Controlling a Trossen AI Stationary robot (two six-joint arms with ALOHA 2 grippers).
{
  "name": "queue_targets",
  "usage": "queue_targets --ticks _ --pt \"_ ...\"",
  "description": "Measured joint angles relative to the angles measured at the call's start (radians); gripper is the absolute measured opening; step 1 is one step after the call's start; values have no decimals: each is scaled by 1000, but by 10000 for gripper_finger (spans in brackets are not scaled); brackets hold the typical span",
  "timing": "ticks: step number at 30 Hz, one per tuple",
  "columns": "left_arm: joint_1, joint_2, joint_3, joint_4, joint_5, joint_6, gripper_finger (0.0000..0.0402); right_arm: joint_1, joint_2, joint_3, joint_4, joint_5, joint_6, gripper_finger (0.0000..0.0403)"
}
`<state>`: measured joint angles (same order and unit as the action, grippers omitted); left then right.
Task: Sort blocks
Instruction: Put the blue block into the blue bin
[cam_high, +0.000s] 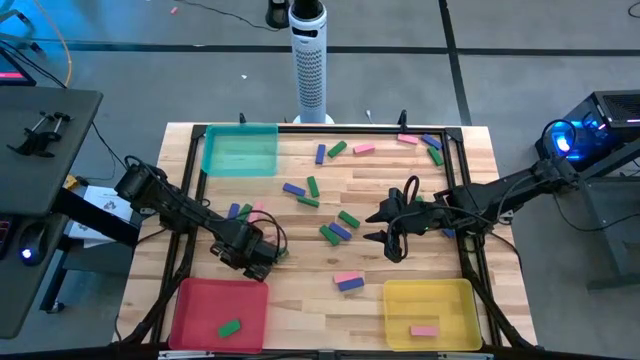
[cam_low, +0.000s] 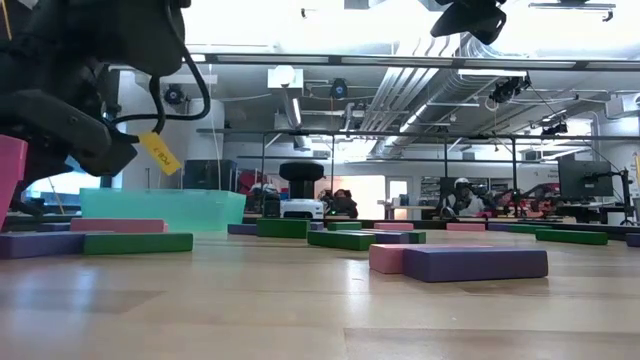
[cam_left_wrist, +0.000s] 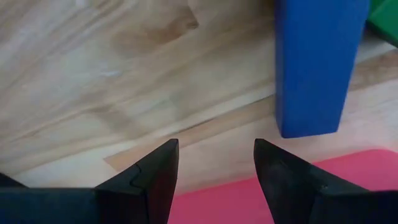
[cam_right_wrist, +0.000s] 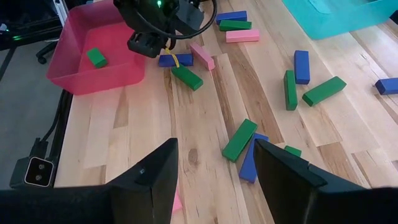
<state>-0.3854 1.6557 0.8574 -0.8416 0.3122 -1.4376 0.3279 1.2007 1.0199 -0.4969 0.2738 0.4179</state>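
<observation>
Blue, green and pink blocks lie flat, scattered over the wooden table (cam_high: 300, 290). My left gripper (cam_high: 256, 258) (cam_left_wrist: 216, 162) is open just above the table by the red tray's far rim. A blue block (cam_left_wrist: 314, 68) lies just ahead of its fingertips, untouched, with a green block (cam_right_wrist: 186, 78) and a pink block (cam_right_wrist: 202, 56) beside it. My right gripper (cam_high: 372, 228) (cam_right_wrist: 214, 162) hovers open over the table's middle right, above a green block (cam_right_wrist: 239, 140) and a blue block (cam_right_wrist: 252, 158). A pink and a blue block (cam_high: 348, 282) lie together near the front.
A teal tray (cam_high: 240, 150) sits at the far left. The red tray (cam_high: 200, 300) at the near left holds one green block (cam_high: 230, 327). The yellow tray (cam_high: 445, 295) at the near right holds one pink block (cam_high: 424, 330). A black frame (cam_high: 468, 200) rims the table.
</observation>
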Motion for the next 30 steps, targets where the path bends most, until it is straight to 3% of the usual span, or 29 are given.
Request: queue_targets --ticks 8,14,18,30 --pt "29 -73 0 -123 -46 9 196 0 0 0 0 0 0 188" --pt "29 -138 1 69 -74 -37 196 0 0 0 0 0 0 188" --pt "9 -108 1 190 -98 -52 196 0 0 0 0 0 3 188" --pt "5 38 6 165 -108 -53 196 0 0 0 5 1 0 188"
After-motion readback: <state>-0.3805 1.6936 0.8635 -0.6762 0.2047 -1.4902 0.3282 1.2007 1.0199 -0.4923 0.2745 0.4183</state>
